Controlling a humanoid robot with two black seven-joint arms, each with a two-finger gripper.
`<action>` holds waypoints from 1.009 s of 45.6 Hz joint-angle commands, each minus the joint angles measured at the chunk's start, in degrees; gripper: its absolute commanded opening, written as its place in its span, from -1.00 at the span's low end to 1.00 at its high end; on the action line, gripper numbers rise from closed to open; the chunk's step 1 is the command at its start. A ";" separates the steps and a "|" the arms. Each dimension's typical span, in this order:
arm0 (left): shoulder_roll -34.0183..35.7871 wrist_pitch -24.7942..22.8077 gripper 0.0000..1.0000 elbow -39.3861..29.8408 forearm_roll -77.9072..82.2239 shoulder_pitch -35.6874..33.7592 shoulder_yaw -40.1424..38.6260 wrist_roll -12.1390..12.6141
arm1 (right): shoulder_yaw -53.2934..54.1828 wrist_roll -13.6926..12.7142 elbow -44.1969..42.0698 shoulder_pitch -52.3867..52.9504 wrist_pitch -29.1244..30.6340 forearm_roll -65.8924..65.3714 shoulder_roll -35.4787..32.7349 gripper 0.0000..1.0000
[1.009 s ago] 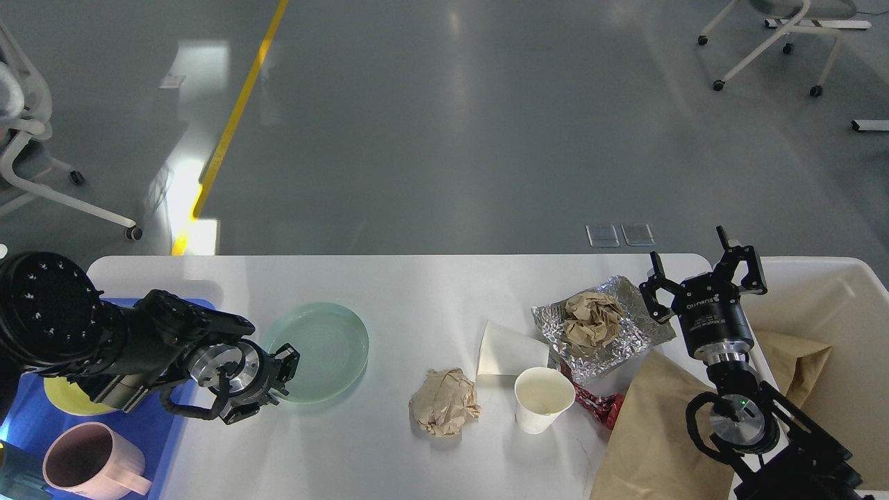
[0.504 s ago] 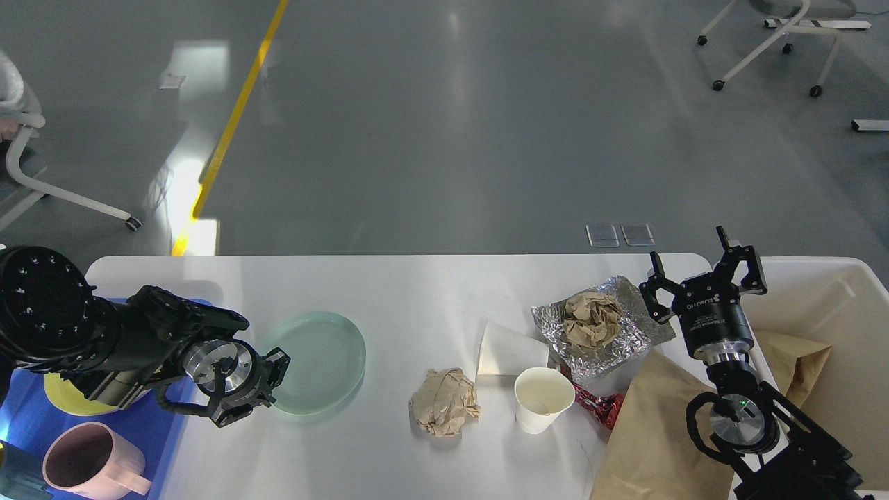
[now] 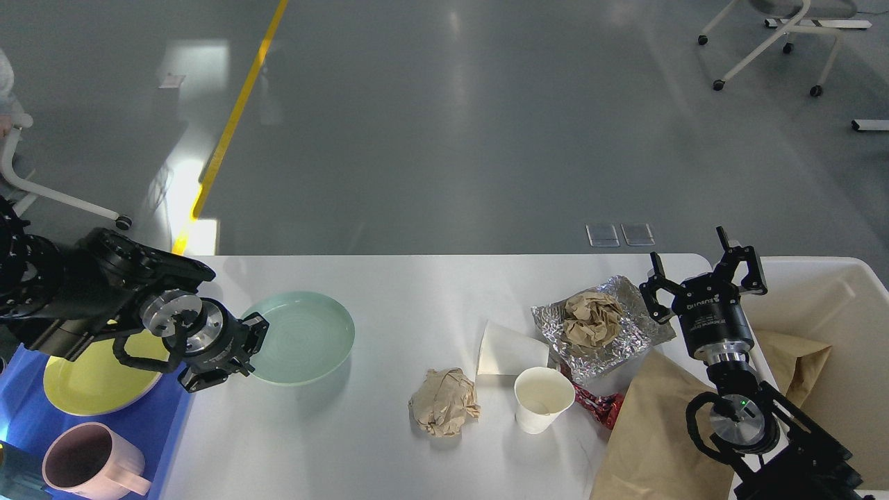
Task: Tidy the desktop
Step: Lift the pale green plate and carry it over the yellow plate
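The white desktop (image 3: 417, 292) fills the lower half of the head view. My left gripper (image 3: 247, 343) is shut on the left rim of a pale green plate (image 3: 302, 337) and holds it slightly above the desktop, with its shadow beneath. My right gripper (image 3: 705, 274) is open and empty, pointing up at the table's right end, just right of a sheet of foil (image 3: 625, 340) with a crumpled paper ball (image 3: 592, 321) on it.
A crumpled brown paper (image 3: 444, 411), an upright paper cup (image 3: 543, 398), a folded paper napkin (image 3: 505, 348), a red wrapper (image 3: 601, 408) and a brown paper bag (image 3: 649, 437) lie mid-right. A cream bin (image 3: 844, 292) stands right. A blue tray (image 3: 28, 423) at left holds a yellow plate (image 3: 90, 378) and pink mug (image 3: 90, 462).
My left gripper has closed on the green plate's rim and moved up and to the left, carrying the plate off the desktop toward the blue tray. The right arm has not moved.
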 commanded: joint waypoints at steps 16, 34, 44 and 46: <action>2.28 -8.19 -1.00 -20.76 0.35 -27.43 14.21 -11.18 | 0.00 0.08 -0.09 0.01 0.00 0.00 0.00 1.00; 0.16 -22.42 -1.00 -33.60 0.70 -55.57 26.08 -14.97 | 0.00 0.08 0.00 0.01 0.00 0.00 0.00 1.00; -1.77 -25.59 -1.00 -33.60 0.70 -56.72 27.67 -15.15 | 0.00 0.00 0.00 0.01 0.00 0.00 0.00 1.00; -1.42 -26.12 -1.00 -33.60 0.79 -56.72 28.37 -15.06 | 0.00 0.00 0.00 0.01 0.00 0.00 0.00 1.00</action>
